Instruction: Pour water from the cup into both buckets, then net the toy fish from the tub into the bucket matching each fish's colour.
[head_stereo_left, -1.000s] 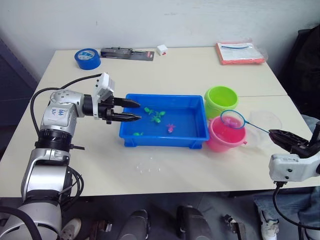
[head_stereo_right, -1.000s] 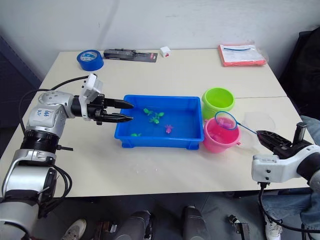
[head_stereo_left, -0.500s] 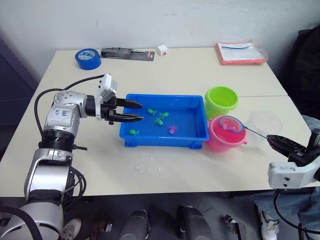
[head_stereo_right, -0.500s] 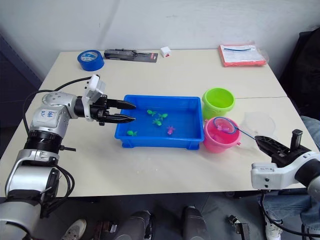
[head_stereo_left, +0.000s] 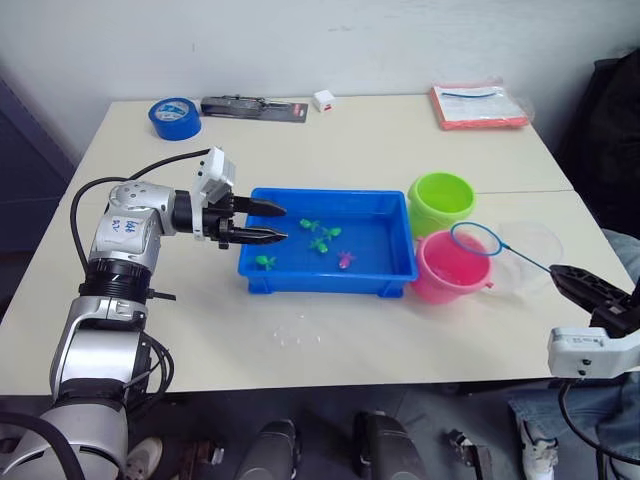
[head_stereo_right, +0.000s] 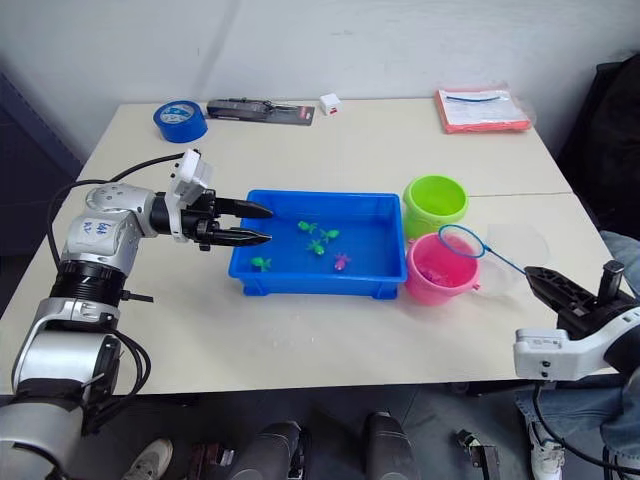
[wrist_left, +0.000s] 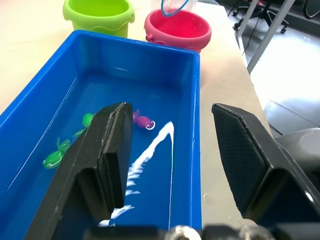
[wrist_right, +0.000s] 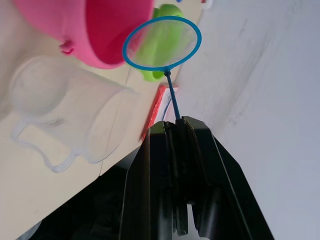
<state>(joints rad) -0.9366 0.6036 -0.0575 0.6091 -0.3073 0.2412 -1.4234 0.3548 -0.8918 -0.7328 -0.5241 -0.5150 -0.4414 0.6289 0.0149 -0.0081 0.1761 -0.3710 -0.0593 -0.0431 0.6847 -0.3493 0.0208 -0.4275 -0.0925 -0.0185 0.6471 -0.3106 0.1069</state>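
I see the right end effector (head_stereo_right: 545, 281) pinching the net (head_stereo_left: 478, 238) above the pink bucket (head_stereo_left: 447, 268); left end effector (head_stereo_left: 277, 222) spread at the tub (head_stereo_left: 329, 277).

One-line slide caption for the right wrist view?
Right gripper holds the net by its handle above the pink bucket and clear cup.

tub (head_stereo_left: 300, 278) open above — buckets (head_stereo_left: 443, 200) crowd right

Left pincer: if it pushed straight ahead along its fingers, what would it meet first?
Probably the tub: the left pincer points across its near end wall, one finger over the water. Height is unclear; it may pass above the rim.
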